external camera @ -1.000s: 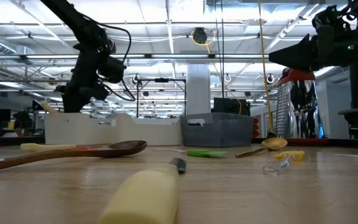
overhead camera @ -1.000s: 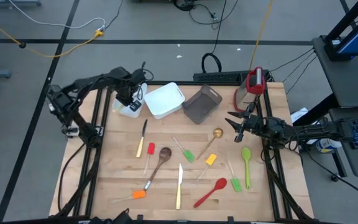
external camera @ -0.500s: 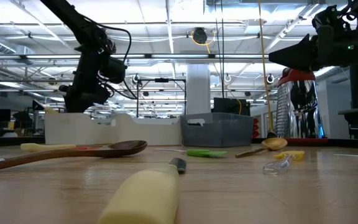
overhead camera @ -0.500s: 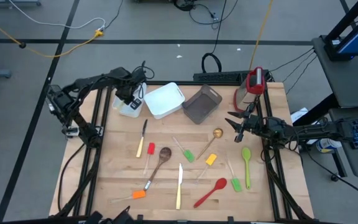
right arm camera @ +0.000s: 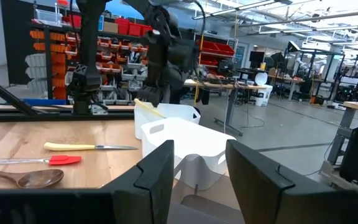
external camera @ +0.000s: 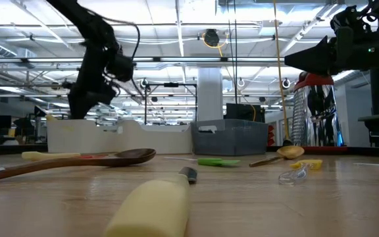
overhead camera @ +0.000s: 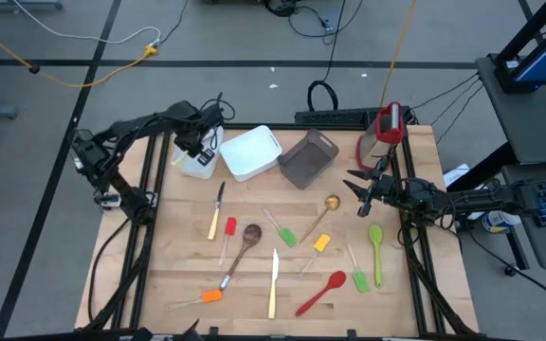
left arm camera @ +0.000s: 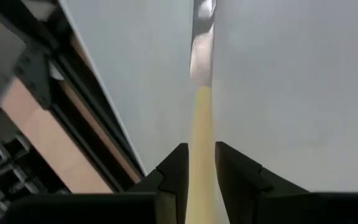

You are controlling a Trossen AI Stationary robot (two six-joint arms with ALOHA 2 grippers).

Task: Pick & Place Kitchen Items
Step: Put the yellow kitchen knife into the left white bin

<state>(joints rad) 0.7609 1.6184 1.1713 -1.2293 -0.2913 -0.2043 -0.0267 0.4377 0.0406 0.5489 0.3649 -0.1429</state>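
**Knife between the left gripper's fingers over a white bin**

Fingers [left arm camera: 174, 177] of the left gripper [overhead camera: 200, 152] stand narrowly apart on either side of a pale-handled knife [left arm camera: 202, 124]; whether they actually press on its handle cannot be told from the wrist view. The knife's blade points down into the small white bin [overhead camera: 197, 167] at the tabletop's [overhead camera: 254, 294] far left corner, beside a larger white bin [overhead camera: 250, 152] and a grey bin [overhead camera: 308, 158].

The right gripper [overhead camera: 360, 195] hovers near the right edge, jaws partly apart and holding nothing, close to the red-and-silver appliance [overhead camera: 387, 126].

Spread over the tabletop lie the other items: two more pale-handled knives, a brown wooden spoon [overhead camera: 245, 244], a gold spoon [overhead camera: 328, 208], a red spoon [overhead camera: 322, 292], a green spoon [overhead camera: 376, 251], and small red [overhead camera: 229, 230], orange [overhead camera: 210, 296], yellow [overhead camera: 320, 243] and green [overhead camera: 286, 234] spatulas.
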